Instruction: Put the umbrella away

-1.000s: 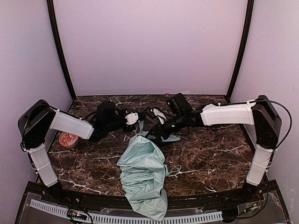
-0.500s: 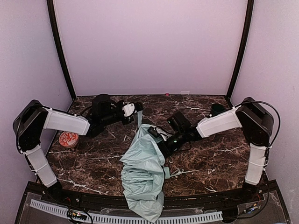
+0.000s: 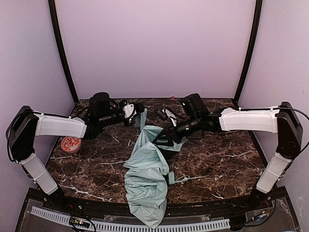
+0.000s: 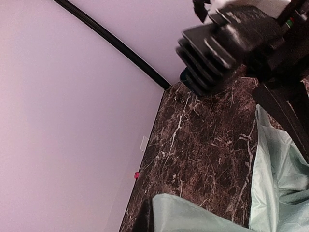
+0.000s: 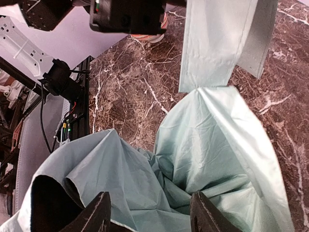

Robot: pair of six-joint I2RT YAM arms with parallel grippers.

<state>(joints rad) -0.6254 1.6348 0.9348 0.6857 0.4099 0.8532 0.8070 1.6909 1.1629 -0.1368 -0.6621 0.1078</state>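
— How is it going with the umbrella point(image 3: 147, 179)?
— Barely under way, I'd say. It's lying loose and crumpled down the middle of the table point(image 3: 217, 159), its lower end spilling over the near edge. Nothing is rolled, nothing is fastened.
— And the arms?
— The left gripper point(image 3: 135, 114) is clamping shut on a flat flap point(image 3: 142, 117) of the mint fabric, holding it up off the marble at the far end. The right gripper point(image 5: 150, 217) is hovering over the bunched canopy with its jaws standing apart, gripping nothing I can make out.
— So what's left?
— Gathering those folds, wrapping them tight, securing them. Most of the job, by my reckoning.
— Which camera is giving you that?
— The overhead one is showing the whole sprawl, plus a red-and-white tin point(image 3: 71, 144) off to the left. The right wrist is showing the spread fingers point(image 5: 99, 215), the hanging flap and a dark pocket of lining point(image 5: 46, 203). The left wrist is giving mostly wall and marble; its own fingers I can't make out.
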